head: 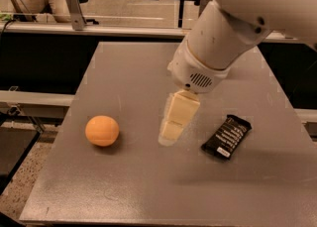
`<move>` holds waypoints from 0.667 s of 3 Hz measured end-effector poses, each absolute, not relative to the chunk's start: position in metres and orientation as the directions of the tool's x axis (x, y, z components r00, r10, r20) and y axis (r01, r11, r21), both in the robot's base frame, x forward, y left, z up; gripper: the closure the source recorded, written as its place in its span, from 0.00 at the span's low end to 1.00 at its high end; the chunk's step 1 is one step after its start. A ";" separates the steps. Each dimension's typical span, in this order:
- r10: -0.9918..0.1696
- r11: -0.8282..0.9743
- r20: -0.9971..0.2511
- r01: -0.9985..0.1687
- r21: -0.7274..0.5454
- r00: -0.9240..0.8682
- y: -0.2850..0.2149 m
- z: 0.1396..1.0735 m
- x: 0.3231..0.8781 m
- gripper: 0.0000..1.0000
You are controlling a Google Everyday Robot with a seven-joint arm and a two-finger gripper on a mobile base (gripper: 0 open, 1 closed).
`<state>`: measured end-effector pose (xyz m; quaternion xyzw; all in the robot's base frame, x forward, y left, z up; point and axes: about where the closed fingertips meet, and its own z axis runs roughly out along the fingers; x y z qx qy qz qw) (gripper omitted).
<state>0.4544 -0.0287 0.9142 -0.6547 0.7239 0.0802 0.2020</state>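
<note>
My gripper point(170, 137) hangs cream-coloured below the big white arm point(233, 28), low over the middle of the grey table point(124, 72), with nothing seen in it. An orange point(101, 131) rests on the table to its left, about a hand's width away. A black snack bar point(226, 136) with white print lies flat to its right, a little closer. The gripper touches neither of them.
The table's front edge runs along the bottom and its left edge drops to a metal rail point(29, 97). Behind the table stand a long counter point(99, 28), a metal post point(73, 5), dark desks and office chairs.
</note>
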 end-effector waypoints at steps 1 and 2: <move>-0.906 0.121 -0.420 -0.984 -0.131 -0.056 0.011 0.891 0.459 0.00; -0.897 0.109 -0.440 -0.988 -0.113 -0.049 0.034 0.878 0.457 0.00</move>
